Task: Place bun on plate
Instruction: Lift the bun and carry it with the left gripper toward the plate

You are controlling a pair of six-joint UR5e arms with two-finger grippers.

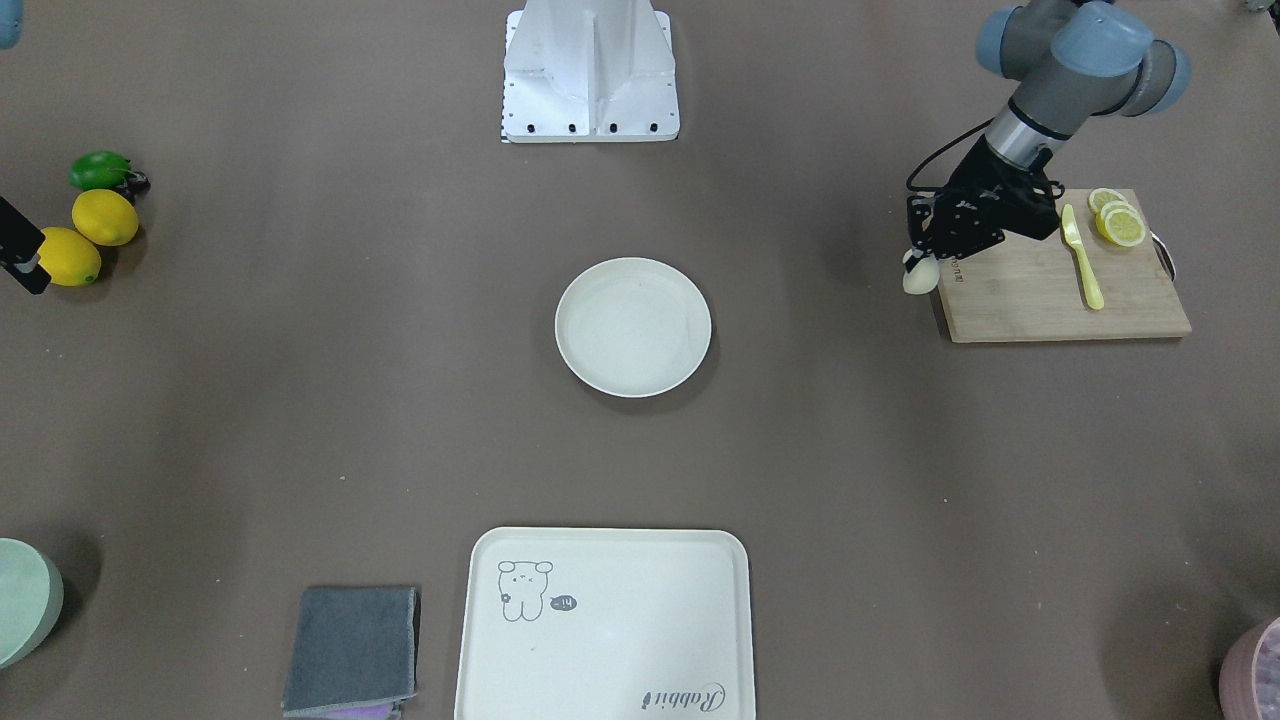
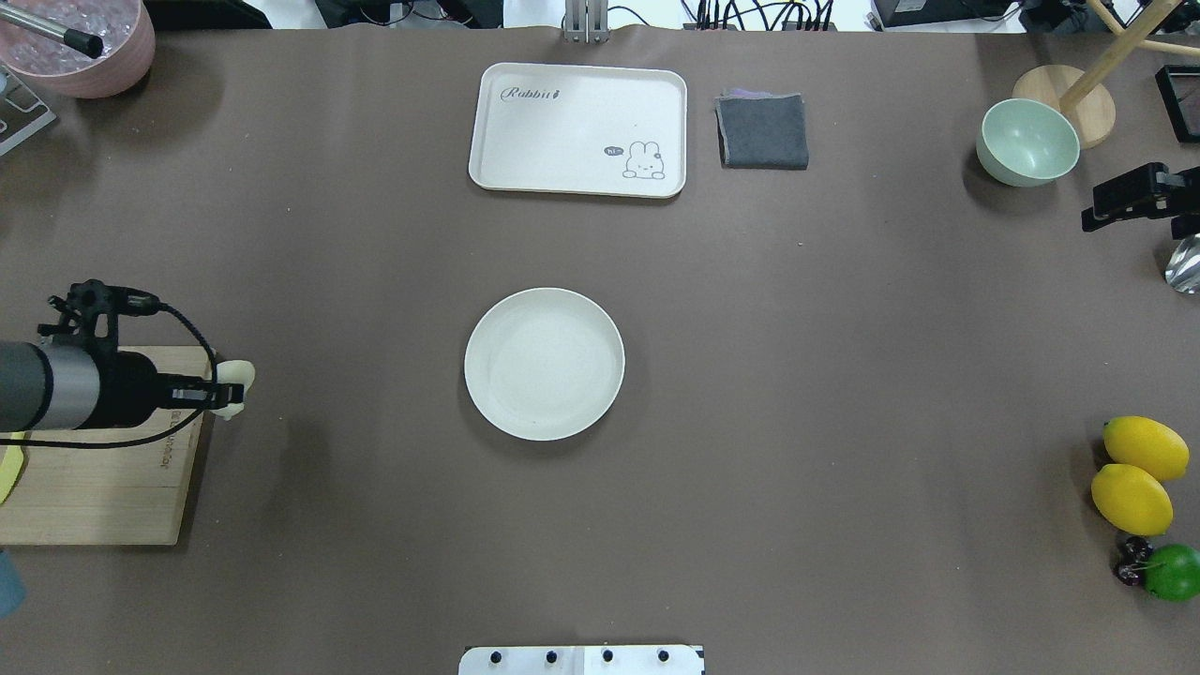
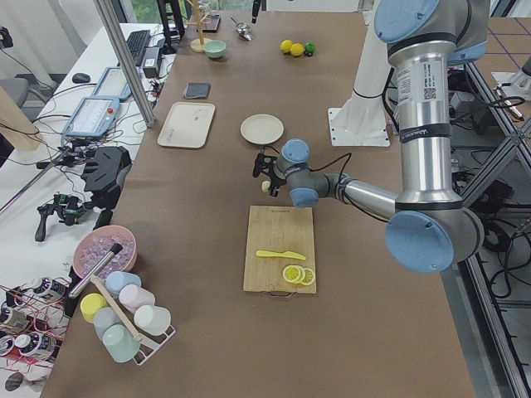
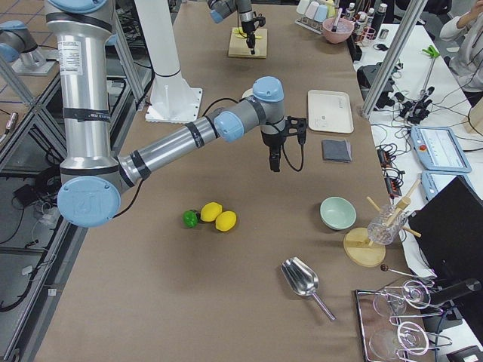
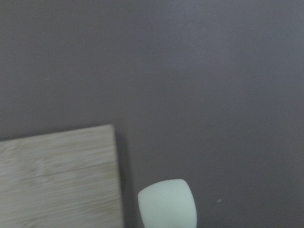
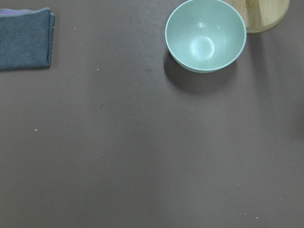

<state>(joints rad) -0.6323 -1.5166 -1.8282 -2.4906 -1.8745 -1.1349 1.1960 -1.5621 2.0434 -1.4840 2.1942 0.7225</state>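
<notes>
The bun [image 1: 921,276], a small pale cream lump, hangs in my left gripper [image 1: 918,262], which is shut on it just off the near corner of the wooden cutting board [image 1: 1040,300]. From overhead the bun [image 2: 236,379] pokes out past the black fingers. In the left wrist view the bun [image 5: 167,204] fills the bottom edge over brown table. The round cream plate [image 1: 633,327] sits bare mid-table, well apart from the bun. My right gripper [image 2: 1099,216] hovers far off near the green bowl [image 2: 1027,142]; its jaws stand wide open.
The board carries a yellow knife [image 1: 1083,260] and lemon slices [image 1: 1118,222]. A cream tray [image 1: 605,625] with a drawing and a grey cloth [image 1: 352,650] lie on the operators' side. Two lemons [image 1: 88,238] and a lime rest at the right arm's side.
</notes>
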